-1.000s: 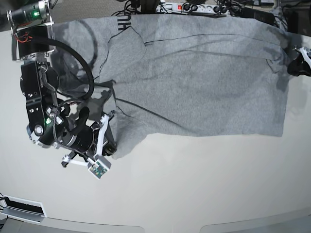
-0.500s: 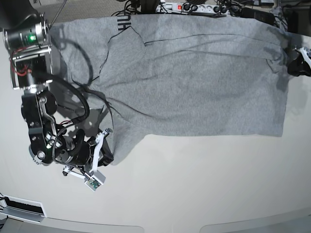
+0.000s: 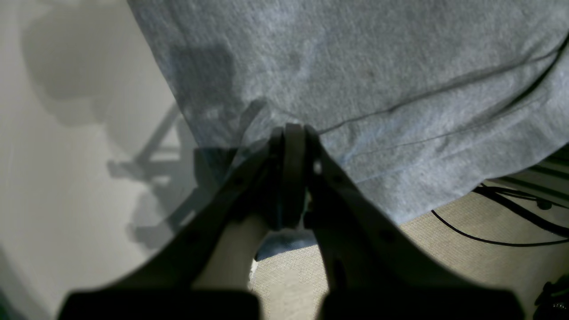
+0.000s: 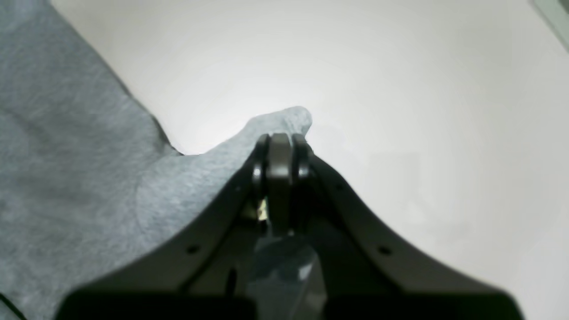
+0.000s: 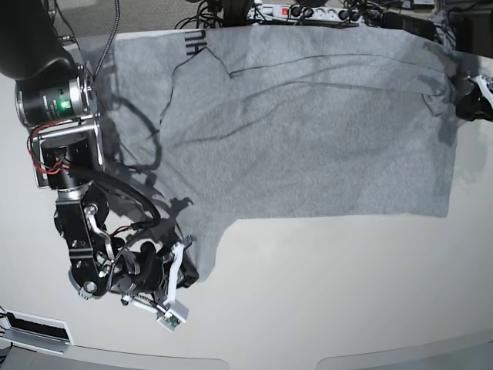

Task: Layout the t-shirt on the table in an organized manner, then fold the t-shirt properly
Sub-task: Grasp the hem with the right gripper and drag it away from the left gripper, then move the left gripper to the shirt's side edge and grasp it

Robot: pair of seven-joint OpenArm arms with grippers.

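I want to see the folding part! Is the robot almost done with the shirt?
Not yet. The t-shirt already lies mostly spread over the table, with a few creases. Right now the right end effector is shut on a sleeve tip, and the left end effector is shut and empty above the shirt near the far edge, which hangs past the table. No fold is made yet, so all the folding is left.
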